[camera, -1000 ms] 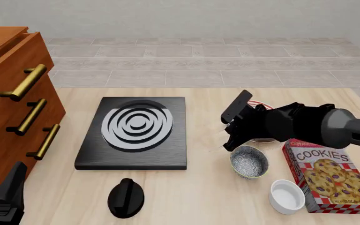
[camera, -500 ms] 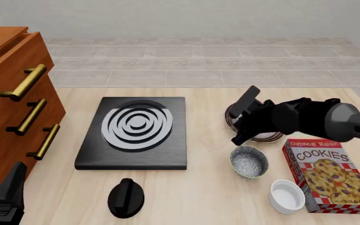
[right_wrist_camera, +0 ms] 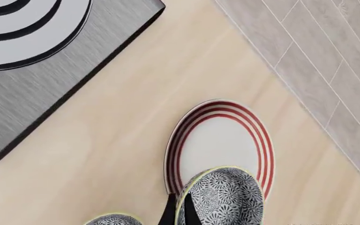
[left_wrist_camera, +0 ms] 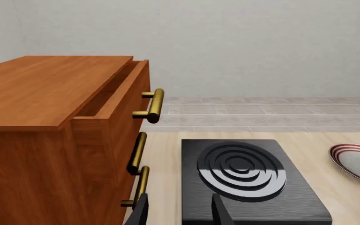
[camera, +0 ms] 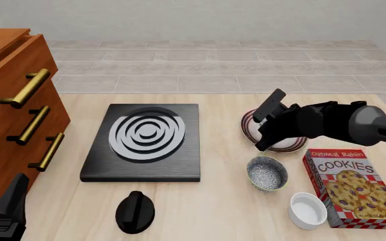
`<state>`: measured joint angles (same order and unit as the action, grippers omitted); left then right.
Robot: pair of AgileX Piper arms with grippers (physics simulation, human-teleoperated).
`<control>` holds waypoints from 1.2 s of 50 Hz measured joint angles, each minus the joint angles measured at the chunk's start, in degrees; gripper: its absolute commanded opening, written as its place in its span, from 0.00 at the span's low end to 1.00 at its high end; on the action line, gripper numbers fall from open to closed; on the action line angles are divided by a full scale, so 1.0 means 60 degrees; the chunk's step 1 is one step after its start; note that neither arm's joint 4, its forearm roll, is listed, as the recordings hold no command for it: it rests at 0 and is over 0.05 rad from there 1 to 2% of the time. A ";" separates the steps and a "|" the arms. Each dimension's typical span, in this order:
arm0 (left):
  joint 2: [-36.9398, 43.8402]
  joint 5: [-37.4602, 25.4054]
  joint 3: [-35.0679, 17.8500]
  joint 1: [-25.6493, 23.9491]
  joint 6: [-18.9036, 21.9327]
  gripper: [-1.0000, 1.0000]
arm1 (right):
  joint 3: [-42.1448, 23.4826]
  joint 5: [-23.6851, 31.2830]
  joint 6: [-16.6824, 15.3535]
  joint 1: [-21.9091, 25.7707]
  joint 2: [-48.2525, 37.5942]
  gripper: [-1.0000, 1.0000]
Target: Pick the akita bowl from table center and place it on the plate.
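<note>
Left pincer: two dark fingertips, parted, nothing between them. Wooden drawer cabinet with brass handles, top drawer slightly out. Black hob plate with concentric rings on the pale wood surface. Red-striped plate at frame edge, partly cut off.

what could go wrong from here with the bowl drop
1. The right gripper pinches the akita bowl by one rim only, so it may tilt or slip.
2. In the right wrist view the bowl seems to hang over the plate near its striped rim, not its middle; released here, it might land on the rim and slide off.
3. The other speckled bowl sits close by and could get knocked.
</note>
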<state>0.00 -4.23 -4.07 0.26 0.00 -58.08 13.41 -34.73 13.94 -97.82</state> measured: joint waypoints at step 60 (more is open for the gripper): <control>0.0000 0.0000 0.0000 0.0000 0.0000 1.00 | -0.1415 0.0023 -0.0477 -0.0874 -0.1264 0.00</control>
<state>0.00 -4.23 -4.07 0.26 0.00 -66.57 13.55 -37.59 8.70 -105.40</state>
